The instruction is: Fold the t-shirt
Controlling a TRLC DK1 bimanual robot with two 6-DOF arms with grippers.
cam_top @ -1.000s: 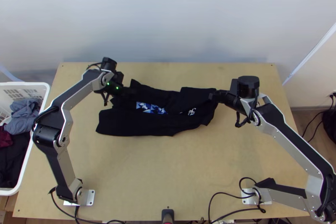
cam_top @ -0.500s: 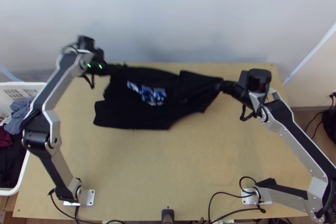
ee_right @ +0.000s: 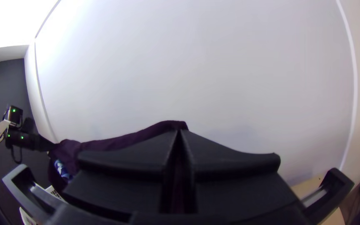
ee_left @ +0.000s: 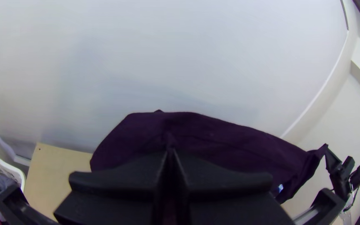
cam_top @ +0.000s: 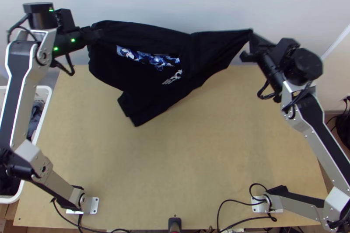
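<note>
Between two claws (cam_top: 94, 34) hangs one black t-shirt (cam_top: 146, 85).

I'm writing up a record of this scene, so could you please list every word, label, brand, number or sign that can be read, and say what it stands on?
White lettering on the black t-shirt: too small and apparently cut off by a fold, so not safely readable.
Blue print on the t-shirt: no words can be made out.
No other readable text.
</note>
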